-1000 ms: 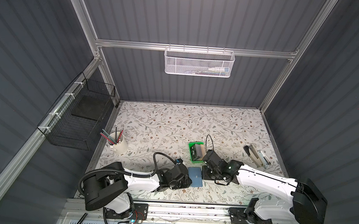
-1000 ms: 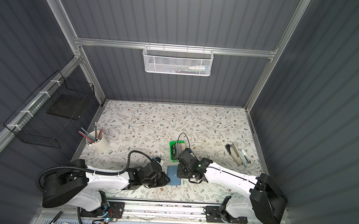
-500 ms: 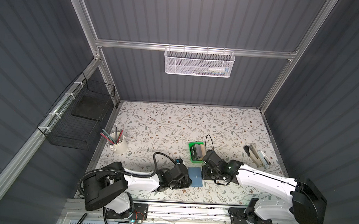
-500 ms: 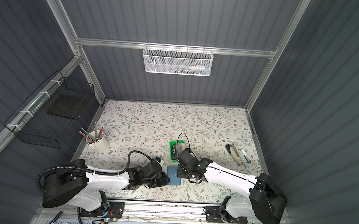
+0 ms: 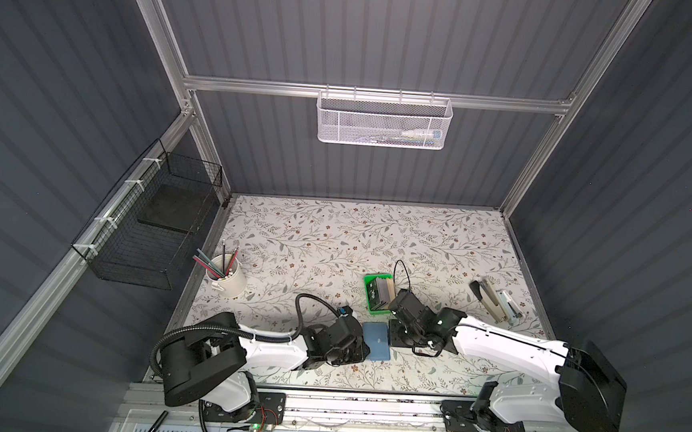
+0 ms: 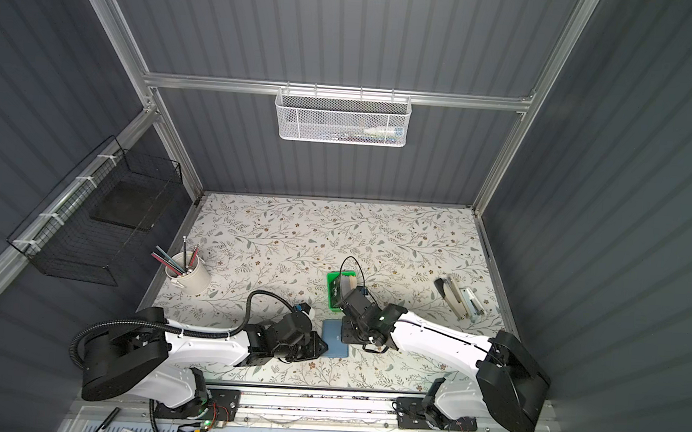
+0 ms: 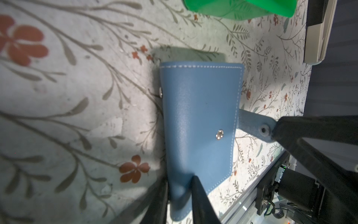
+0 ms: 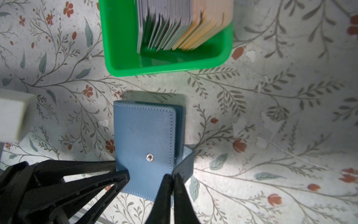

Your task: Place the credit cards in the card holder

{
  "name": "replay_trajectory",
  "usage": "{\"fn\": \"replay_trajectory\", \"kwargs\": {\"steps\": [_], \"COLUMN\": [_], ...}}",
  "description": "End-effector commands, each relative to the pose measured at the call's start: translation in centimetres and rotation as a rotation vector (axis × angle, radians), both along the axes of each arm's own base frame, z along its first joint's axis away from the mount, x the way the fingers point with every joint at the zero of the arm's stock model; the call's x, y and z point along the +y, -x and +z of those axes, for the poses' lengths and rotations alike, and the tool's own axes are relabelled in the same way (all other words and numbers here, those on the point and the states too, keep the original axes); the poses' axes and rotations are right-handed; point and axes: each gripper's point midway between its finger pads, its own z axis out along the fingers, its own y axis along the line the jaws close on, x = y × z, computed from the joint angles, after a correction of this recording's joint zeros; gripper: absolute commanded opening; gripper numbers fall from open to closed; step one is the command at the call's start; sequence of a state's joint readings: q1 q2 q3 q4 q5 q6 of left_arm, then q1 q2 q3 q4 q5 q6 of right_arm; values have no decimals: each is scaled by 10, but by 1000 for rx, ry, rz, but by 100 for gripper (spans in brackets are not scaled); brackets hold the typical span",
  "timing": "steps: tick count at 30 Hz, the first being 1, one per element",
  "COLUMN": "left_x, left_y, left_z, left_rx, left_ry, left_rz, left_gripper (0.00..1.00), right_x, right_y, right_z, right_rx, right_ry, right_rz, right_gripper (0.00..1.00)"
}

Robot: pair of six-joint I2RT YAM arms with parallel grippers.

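Observation:
The card holder (image 5: pixel 376 341) (image 6: pixel 335 338) is a flat blue wallet lying closed on the floral table near the front edge. My left gripper (image 7: pixel 180 184) is shut on its spine edge, one finger on each side. The right gripper (image 8: pixel 172 175) is shut on the card holder's snap tab (image 8: pixel 186 164), which is pulled away from the metal snap (image 8: pixel 150 157). In the left wrist view the tab (image 7: pixel 257 124) ends in the right gripper's dark fingers (image 7: pixel 302 130). The credit cards (image 8: pixel 174 25) (image 5: pixel 383 291) stand on edge, grey and tan, in the green tray just behind the holder.
The green tray (image 8: pixel 155 69) (image 5: pixel 372 306) sits close behind the holder. A white cup of pencils (image 5: pixel 227 277) stands at the left. A stapler and flat tools (image 5: pixel 494 300) lie at the right. A black wire basket (image 5: pixel 156 228) hangs on the left wall, a white mesh basket (image 5: pixel 384 121) on the back wall.

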State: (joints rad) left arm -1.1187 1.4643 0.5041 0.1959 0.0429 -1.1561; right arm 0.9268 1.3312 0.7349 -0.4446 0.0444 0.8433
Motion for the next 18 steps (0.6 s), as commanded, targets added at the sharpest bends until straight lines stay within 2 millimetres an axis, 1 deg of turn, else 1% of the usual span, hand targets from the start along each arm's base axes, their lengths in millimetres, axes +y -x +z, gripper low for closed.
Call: {"fn": "replay_trajectory", "kwargs": {"steps": [1,7,12,18], "left_x": [7,6,7,9], "left_y": [5,5,5,5], "left_z": [-12,-10,-12,-12], "left_rx": [9,6,8,8], "left_ry": [-56,-49,-50,-51], "left_rz": [-14,-14,-11,-4], "left_gripper": [23,23,23,23], "right_x": [-2,3,14,25], "right_y": [-1,-1,-2,-1], "right_z": [1,2,2,0], "right_rx": [-7,-7,0,7], "right_ry": [34,21,-11,-26], "right_rz": [5,13,25,41], "right_gripper": [6,2,0,0]}}
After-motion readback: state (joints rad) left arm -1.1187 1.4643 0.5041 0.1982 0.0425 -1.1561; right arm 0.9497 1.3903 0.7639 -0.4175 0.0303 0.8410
